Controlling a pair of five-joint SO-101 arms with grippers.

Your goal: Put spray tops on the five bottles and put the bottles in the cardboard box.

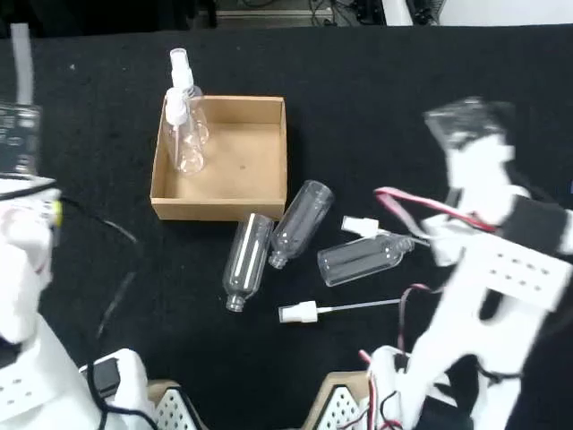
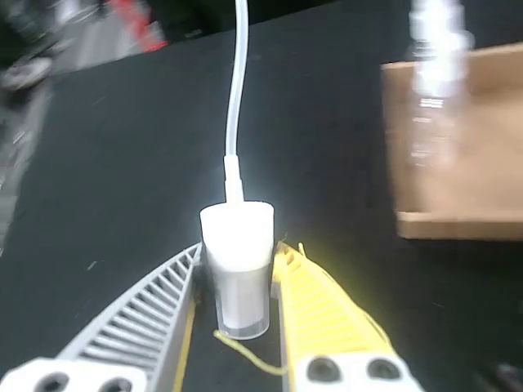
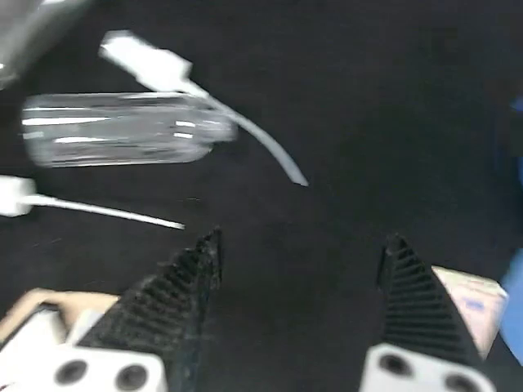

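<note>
Black cloth covers the tabletop (image 1: 385, 107), with cables (image 1: 322, 11) lying beyond its far edge. At the left side, the left claw (image 2: 239, 249) is clamped on a white spray top (image 2: 237, 224), its tube sticking out past the fingers. The right claw (image 3: 305, 239) hangs spread wide, holding nothing. The cardboard box (image 1: 224, 204) holds two capped bottles (image 1: 188, 143) in one corner. Three uncapped bottles (image 1: 300, 222) and two loose spray tops (image 1: 300, 312) lie beside it.

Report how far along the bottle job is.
Done: two capped bottles stand in the cardboard box. In hand: the left gripper is shut on a spray top. Left: three uncapped bottles and two loose spray tops lie on the table; the right gripper hangs open, empty.
</note>
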